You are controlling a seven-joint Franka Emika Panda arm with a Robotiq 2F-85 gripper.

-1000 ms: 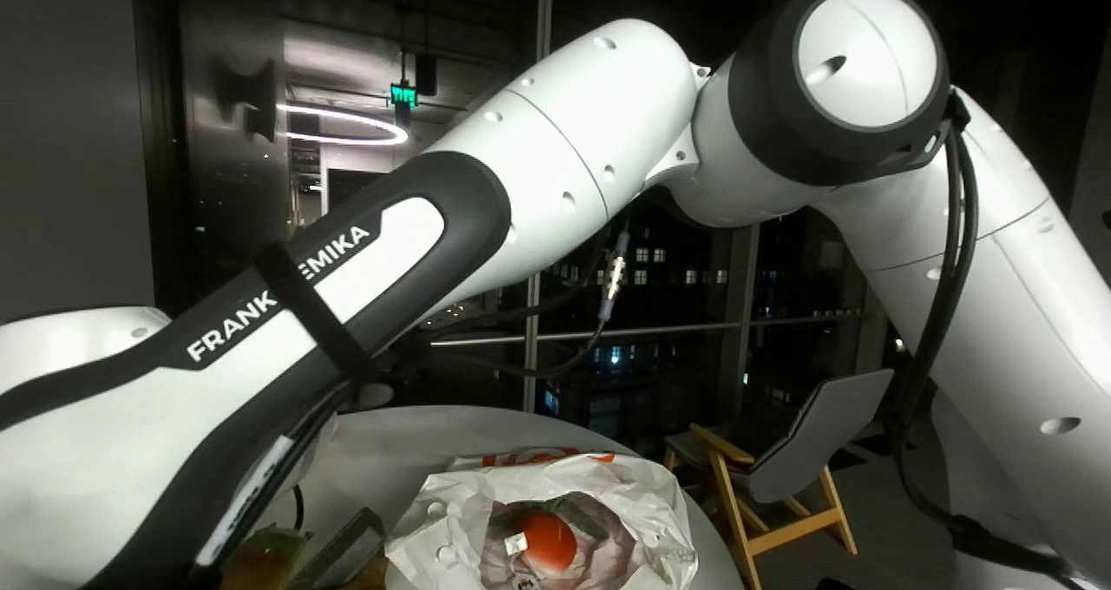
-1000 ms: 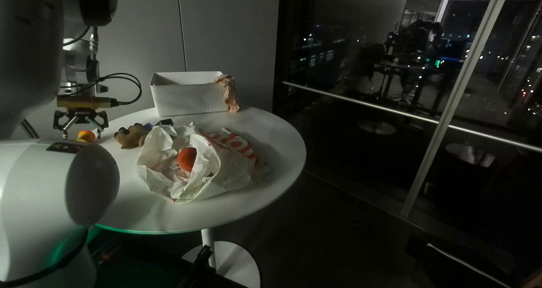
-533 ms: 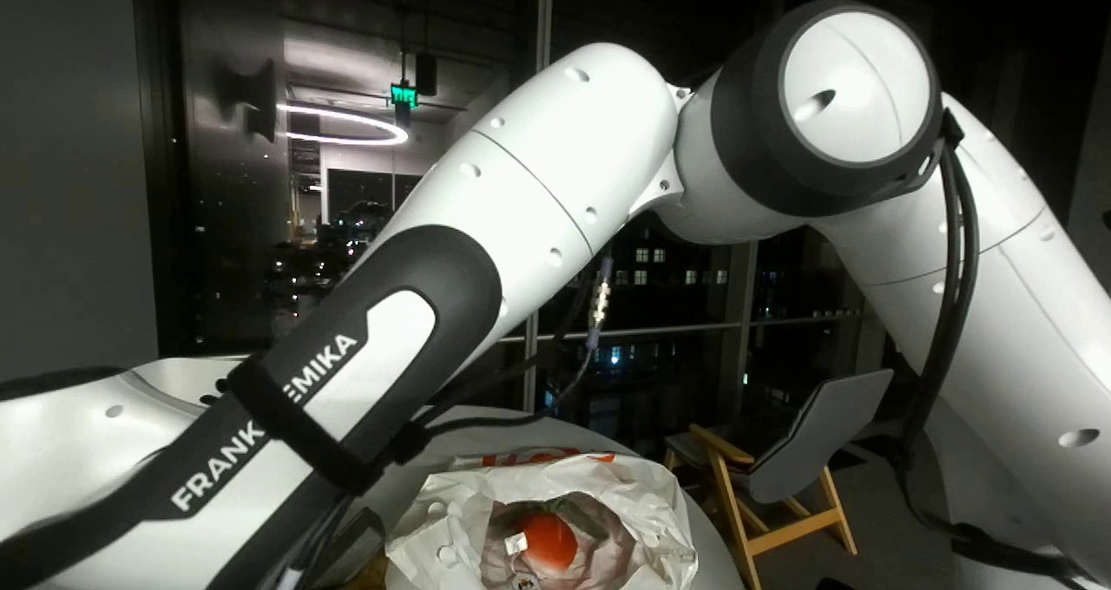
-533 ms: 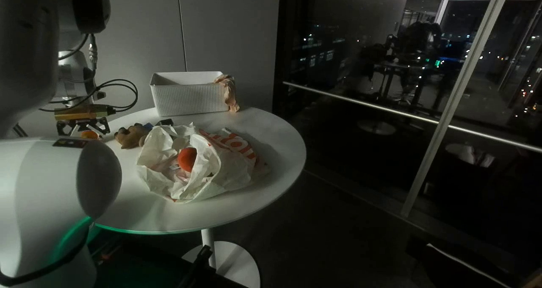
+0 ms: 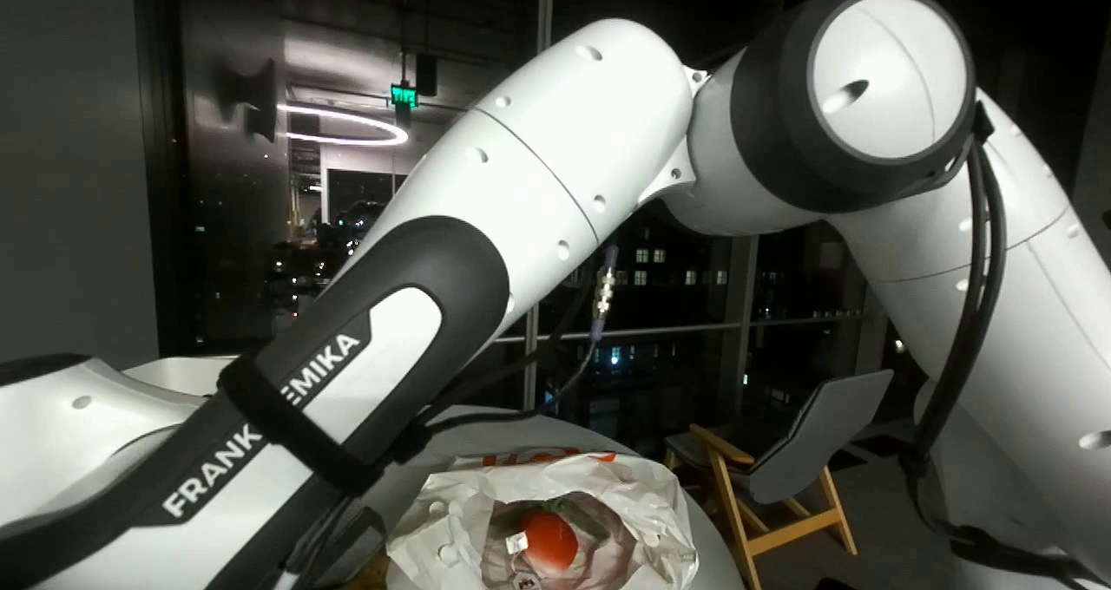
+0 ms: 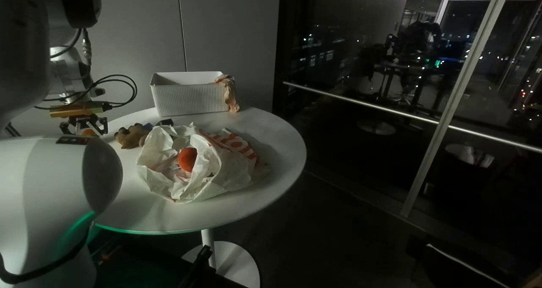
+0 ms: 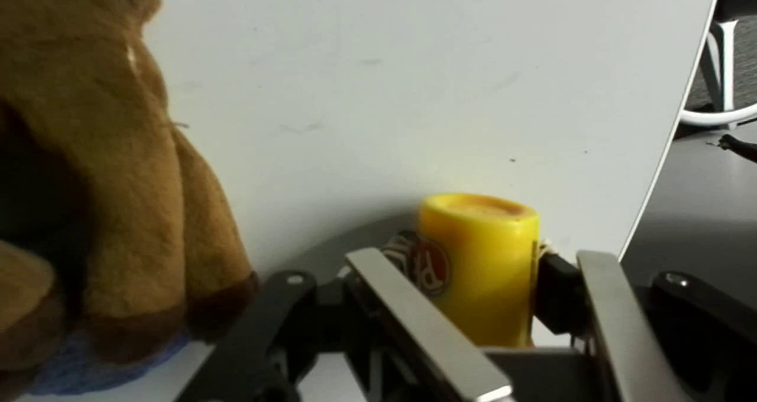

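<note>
In the wrist view a yellow container [image 7: 482, 272] with a round red-and-white logo stands between the fingers of my gripper [image 7: 473, 266]. The right pad [image 7: 559, 289] presses against its side, and the left finger covers part of its other side. The container's far end, away from the dark rim, faces up the picture. In an exterior view the gripper [image 6: 87, 130] is low at the table's far left, with the container's orange top [image 6: 89, 133] between its fingers; the arm's white housing hides what lies below. A brown plush toy [image 7: 118, 154] lies right of the gripper.
A crumpled white bag [image 6: 228, 165] holding a red-orange ball [image 6: 186, 159] lies on the round white table [image 6: 279, 139]. At the back stands a white basket [image 6: 190, 99] with a peach cloth [image 6: 230, 94] over its corner. A chair [image 5: 811, 451] stands beyond the table.
My gripper has come down around the yellow container and its jaws have closed in from wide apart. Over the last half second the arm has risen slightly. Bag and toy have stayed put.
</note>
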